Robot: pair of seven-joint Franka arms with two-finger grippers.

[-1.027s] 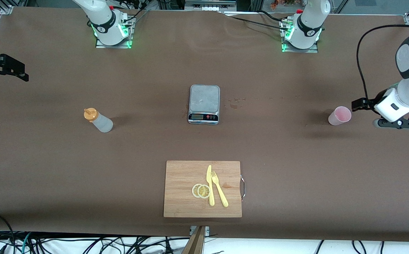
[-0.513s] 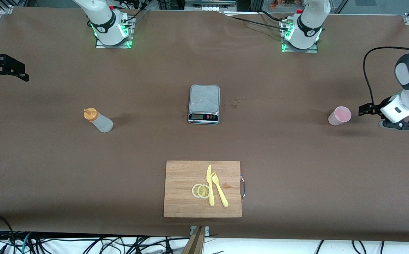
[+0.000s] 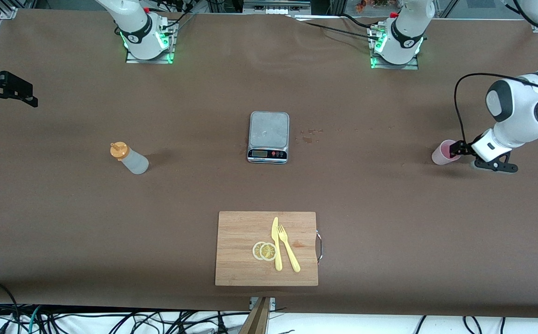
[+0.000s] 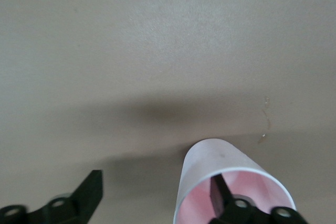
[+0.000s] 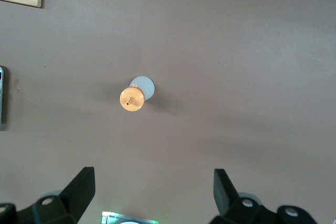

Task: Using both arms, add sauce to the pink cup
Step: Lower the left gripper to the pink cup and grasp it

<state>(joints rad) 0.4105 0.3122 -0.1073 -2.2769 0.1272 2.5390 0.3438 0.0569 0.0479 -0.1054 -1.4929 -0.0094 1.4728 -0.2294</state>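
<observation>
A wide worktop (image 3: 65, 222) covered in matte brown paper carries everything, with two white jointed arms based along its top edge. Toward the left arm's end of the worktop, the left gripper (image 3: 454, 149) has reached the pink cup (image 3: 443, 153), a small tapered cup of pale, translucent plastic, standing upright. The left wrist view shows one black finger (image 4: 223, 195) inside the cup's mouth and the other outside, jaws spread with the cup's wall between them, not yet pinched.

The right gripper (image 3: 4, 90) waits high over the edge at the right arm's end, jaws wide and holding nothing.

A rectangular bamboo cutting board (image 3: 241, 273) with a metal handle lies at the middle of the edge nearest the front camera, bearing two lemon slices (image 3: 264, 251), a yellow plastic knife (image 3: 276, 243) and a yellow fork (image 3: 288, 248). A small grey scale (image 3: 269, 137) with a brushed metal plate sits mid-worktop.

The sauce (image 3: 129, 158), a cloudy whitish squeeze bottle with an orange nozzle cap, stands untouched toward the right arm's end.

The step in hand appears to be grasping the cup. Next, the fingers likely need to close gently on the thin wall, which could flex or tip.
</observation>
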